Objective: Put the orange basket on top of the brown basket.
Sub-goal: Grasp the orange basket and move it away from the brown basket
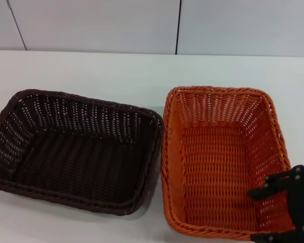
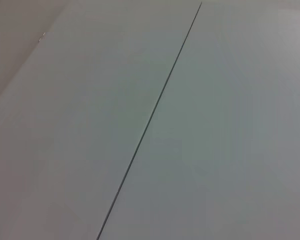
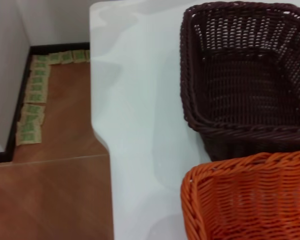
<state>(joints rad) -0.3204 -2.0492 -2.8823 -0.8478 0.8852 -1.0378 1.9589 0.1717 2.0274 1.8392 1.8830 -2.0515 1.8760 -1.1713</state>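
Observation:
The orange basket [image 1: 220, 162] stands on the white table [image 1: 116, 71] at the right, empty. The brown basket [image 1: 73, 149] stands right beside it on the left, also empty; its short side almost touches the orange one's long side. My right gripper [image 1: 263, 211] hangs over the orange basket's near right corner, its two black fingers spread wide apart with nothing between them. In the right wrist view the orange basket's rim [image 3: 250, 172] is close below and the brown basket [image 3: 245, 75] lies beyond it. My left gripper is out of view.
The table's edge [image 3: 97, 135] drops to a wooden floor [image 3: 55, 185] beside the baskets. A grey wall with a dark seam [image 1: 178, 25] runs behind the table. The left wrist view shows only a pale panel with a seam [image 2: 150, 125].

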